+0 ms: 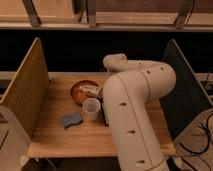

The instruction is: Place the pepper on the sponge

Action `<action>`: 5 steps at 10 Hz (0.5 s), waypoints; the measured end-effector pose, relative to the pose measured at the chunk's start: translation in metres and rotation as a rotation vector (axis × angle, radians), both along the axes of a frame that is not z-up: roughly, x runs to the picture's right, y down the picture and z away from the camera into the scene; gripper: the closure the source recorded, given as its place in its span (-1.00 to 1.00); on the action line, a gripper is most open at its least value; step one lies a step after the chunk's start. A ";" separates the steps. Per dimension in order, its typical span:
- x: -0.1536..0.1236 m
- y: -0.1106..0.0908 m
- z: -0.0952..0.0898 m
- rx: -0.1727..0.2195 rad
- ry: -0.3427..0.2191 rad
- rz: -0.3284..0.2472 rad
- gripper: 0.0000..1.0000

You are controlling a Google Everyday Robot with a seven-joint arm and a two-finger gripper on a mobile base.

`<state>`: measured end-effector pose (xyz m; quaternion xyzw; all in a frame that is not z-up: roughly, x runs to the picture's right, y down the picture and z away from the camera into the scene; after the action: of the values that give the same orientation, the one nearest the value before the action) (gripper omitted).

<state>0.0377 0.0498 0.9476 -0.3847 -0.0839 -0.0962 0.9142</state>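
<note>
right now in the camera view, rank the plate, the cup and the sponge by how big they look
1. plate, clearly the largest.
2. cup and sponge look about alike, so I won't rank them.
The jaws are hidden behind the arm.

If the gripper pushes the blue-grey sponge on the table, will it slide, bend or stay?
The sponge lies flat and looks thin, so it is probably light and would slide on the wooden table rather than tip. Its wavy, soft-looking shape suggests it may squash under pressure. The gripper is out of view, behind the arm.
</note>
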 end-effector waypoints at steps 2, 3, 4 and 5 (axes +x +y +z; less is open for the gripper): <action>-0.006 0.006 0.008 -0.014 -0.011 -0.014 -0.60; -0.008 0.009 0.012 -0.022 -0.014 -0.014 -0.60; -0.009 0.011 0.015 -0.030 -0.016 -0.014 -0.60; -0.010 0.014 0.017 -0.038 -0.019 -0.017 -0.60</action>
<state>0.0273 0.0642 0.9648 -0.4017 -0.0911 -0.1058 0.9051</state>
